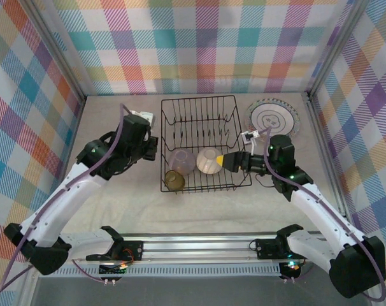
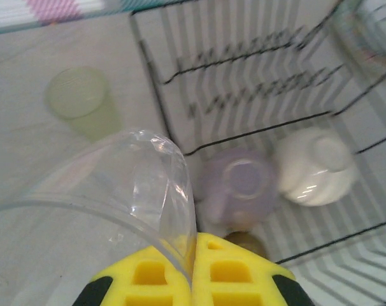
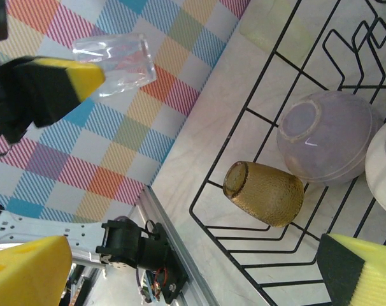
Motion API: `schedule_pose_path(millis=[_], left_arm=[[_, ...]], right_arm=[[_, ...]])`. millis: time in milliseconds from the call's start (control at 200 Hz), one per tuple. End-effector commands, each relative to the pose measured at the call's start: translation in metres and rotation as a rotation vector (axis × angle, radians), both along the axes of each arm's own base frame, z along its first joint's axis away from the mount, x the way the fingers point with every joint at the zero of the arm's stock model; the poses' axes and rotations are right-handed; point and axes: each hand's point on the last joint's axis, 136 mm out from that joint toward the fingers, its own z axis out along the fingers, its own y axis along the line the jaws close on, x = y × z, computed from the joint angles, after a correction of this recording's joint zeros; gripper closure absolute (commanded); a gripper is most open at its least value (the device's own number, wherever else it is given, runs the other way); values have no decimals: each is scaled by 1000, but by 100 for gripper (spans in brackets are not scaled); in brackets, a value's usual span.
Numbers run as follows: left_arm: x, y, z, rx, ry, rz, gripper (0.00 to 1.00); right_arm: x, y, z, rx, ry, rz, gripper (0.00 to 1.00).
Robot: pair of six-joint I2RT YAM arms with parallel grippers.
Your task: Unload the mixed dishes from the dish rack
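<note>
Left pincer (image 2: 193,271) is clenched, its yellow pads pinching the thin rim of the clear cup (image 2: 116,185). The cup is glossy see-through plastic, tapered and tilted on its side, just left of the dish rack (image 1: 199,97). On the counter (image 1: 116,204) beyond it stands a pale yellow-green cup (image 2: 78,95), frosted and faintly ribbed, upright and outside the rack.

Over to the right pincer (image 1: 232,161): it is released, with its blocky yellow foam pads spread wide at the rack's right wall, gripping nothing.

Inside the rack, a rectangular black wire basket with upright slot dividers, three pieces sit at the near end. A translucent lavender bowl (image 1: 181,160), smooth and domed, is turned foot-up. Touching or nearly touching its right side is a cream bowl (image 1: 209,160), glossy and also inverted. An amber cup (image 1: 174,180) with a pebbled surface stands upside down in the near-left corner, just beside the lavender bowl.

To the right of the rack's far end, a round plate (image 1: 273,117) lies flat and face-up, with dark rings and a striped rim.

The counter is matte and pale beige. Pastel plaid cloth (image 1: 199,38) lines the walls, and a ridged aluminium rail (image 1: 199,245) runs along the near edge.
</note>
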Motion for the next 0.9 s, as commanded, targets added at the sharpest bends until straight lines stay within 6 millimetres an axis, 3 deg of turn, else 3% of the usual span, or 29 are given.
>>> schedule_pose_path(millis=[0,200,575,895], left_arm=[[10,32,-9,183,44,26,100],[48,66,-33,278,160,104,100],[114,112,-76,287,309,232,100],[163,135,-120,232,409,297,100]], right_arm=[[-3,6,0,-16,-42,30,1],[-11,14,-9,-52,-47,62,1],[-15,23,-36,-162,11,71,1],[-24,31,-52,-213,40,103,1]])
